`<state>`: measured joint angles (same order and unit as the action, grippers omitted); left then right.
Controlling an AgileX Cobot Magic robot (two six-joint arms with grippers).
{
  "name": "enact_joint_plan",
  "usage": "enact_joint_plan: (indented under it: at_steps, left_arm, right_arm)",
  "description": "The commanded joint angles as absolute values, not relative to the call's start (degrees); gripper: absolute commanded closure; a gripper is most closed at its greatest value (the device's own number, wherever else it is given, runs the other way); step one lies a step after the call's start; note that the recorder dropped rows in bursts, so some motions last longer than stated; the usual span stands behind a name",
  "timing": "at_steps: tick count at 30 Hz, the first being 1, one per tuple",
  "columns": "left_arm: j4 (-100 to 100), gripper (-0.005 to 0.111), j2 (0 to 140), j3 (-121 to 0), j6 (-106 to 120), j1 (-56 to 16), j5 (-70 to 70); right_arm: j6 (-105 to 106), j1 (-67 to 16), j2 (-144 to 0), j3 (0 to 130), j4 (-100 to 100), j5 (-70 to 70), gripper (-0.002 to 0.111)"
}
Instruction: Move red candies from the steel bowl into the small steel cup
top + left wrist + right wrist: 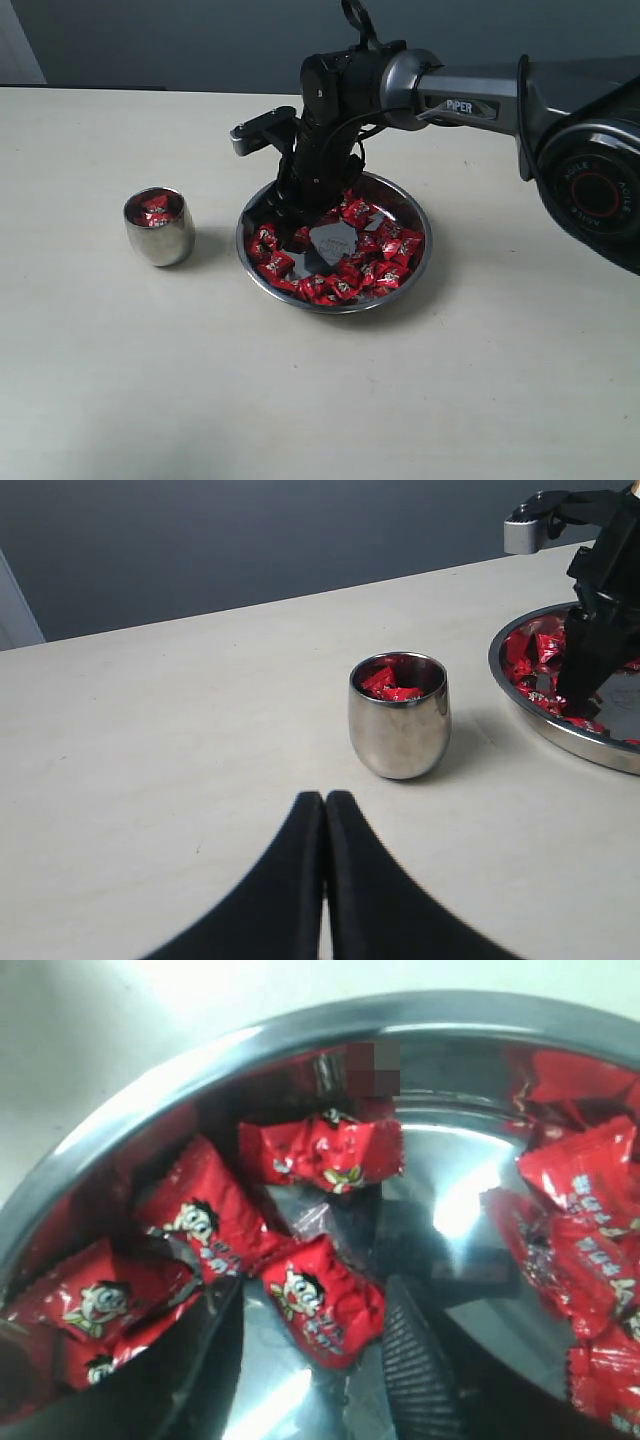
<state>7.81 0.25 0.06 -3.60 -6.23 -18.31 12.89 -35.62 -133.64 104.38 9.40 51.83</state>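
Note:
The steel bowl holds many red candies around a bare patch of its bottom. My right gripper reaches down into the bowl's left side. In the right wrist view this gripper is open just above the bowl, with one red candy lying between its fingers. The small steel cup stands left of the bowl with a few red candies inside. My left gripper is shut and empty, a short way from the cup, and is out of the exterior view.
Cup and bowl sit on a pale beige table. The right arm stretches in from the right over the bowl's back edge. The bowl's rim shows beside the cup in the left wrist view. A dark wall lies behind the table.

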Motion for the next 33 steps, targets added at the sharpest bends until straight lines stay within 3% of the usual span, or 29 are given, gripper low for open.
enact_joint_plan:
  at_steps: [1,4,24,28,33]
  left_arm:
    - [7.7,0.106,0.0,0.0,-3.9,-6.4,-17.8]
    - [7.7,0.106,0.0,0.0,-3.9,-6.4,-17.8]
    - [7.7,0.106,0.0,0.0,-3.9,-6.4,-17.8]
    - [7.7,0.106,0.0,0.0,-3.9,-6.4,-17.8]
    - [7.7,0.106,0.0,0.0,-3.9,-6.4,-17.8]
  right_arm:
    - [13.3,-35.4,-133.5,104.2,9.5,52.0,0.076]
    - [13.0,-35.4,-133.5,104.2,9.5,52.0,0.082]
    - [12.0,-35.4,-131.1,104.3,8.0,49.6,0.082]
    - [11.0,-35.4,-127.1,104.3,8.0,46.5,0.087]
    - [10.3,-35.4,-124.9,104.2,4.2,58.2,0.09]
